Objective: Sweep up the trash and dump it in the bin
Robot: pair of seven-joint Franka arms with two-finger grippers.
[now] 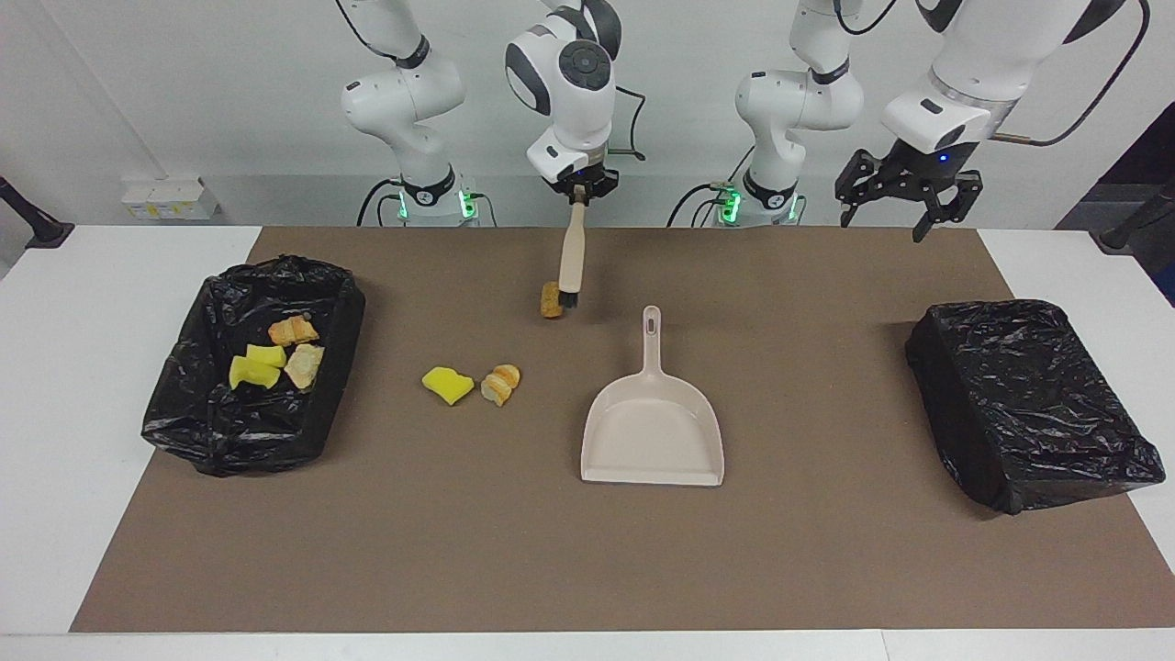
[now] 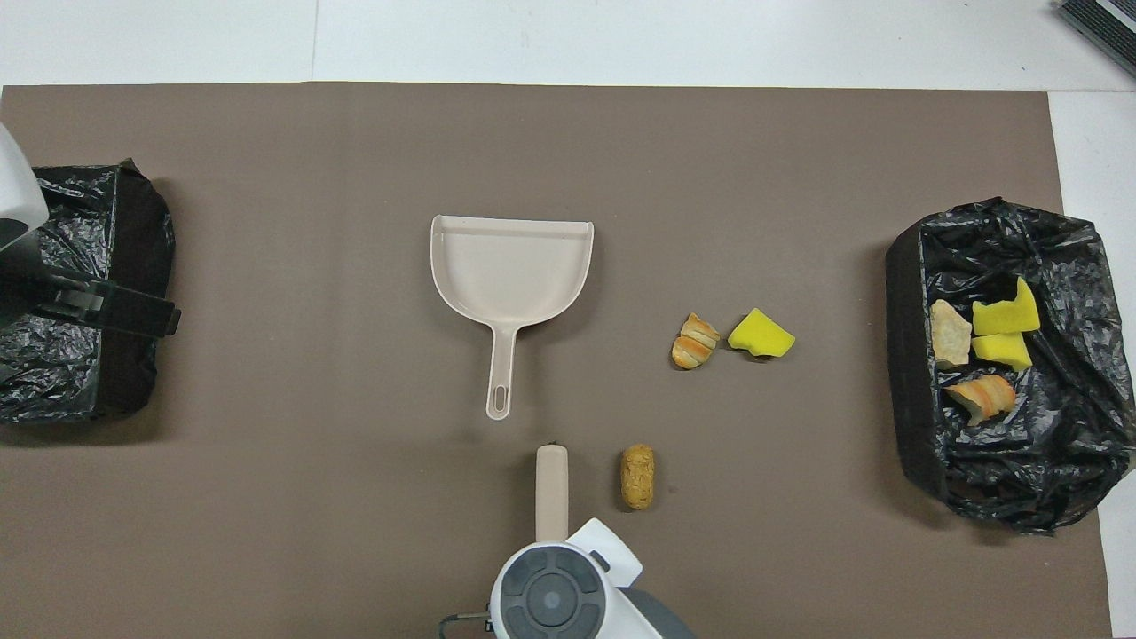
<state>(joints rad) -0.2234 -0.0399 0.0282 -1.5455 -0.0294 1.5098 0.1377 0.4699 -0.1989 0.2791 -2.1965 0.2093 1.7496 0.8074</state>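
My right gripper [image 1: 578, 190] is shut on the end of a beige brush [image 1: 572, 252] and holds it in the air, roughly level above the brown mat near the robots. A tan trash chunk [image 1: 551, 299] lies on the mat near the brush. A yellow sponge wedge [image 1: 447, 384] and a bread-like piece [image 1: 501, 383] lie together farther out, beside the empty beige dustpan [image 1: 654, 427], whose handle points toward the robots. Several more chunks [image 1: 275, 353] lie in the black-bagged bin [image 1: 188, 404] at the right arm's end. My left gripper [image 1: 895, 216] is open and empty in the air.
A second black-bagged bin [image 1: 1028, 404] sits at the left arm's end of the table; in the overhead view the left gripper [image 2: 142, 312] hangs over it [image 2: 80, 373]. The brown mat [image 1: 587, 560] covers most of the white table.
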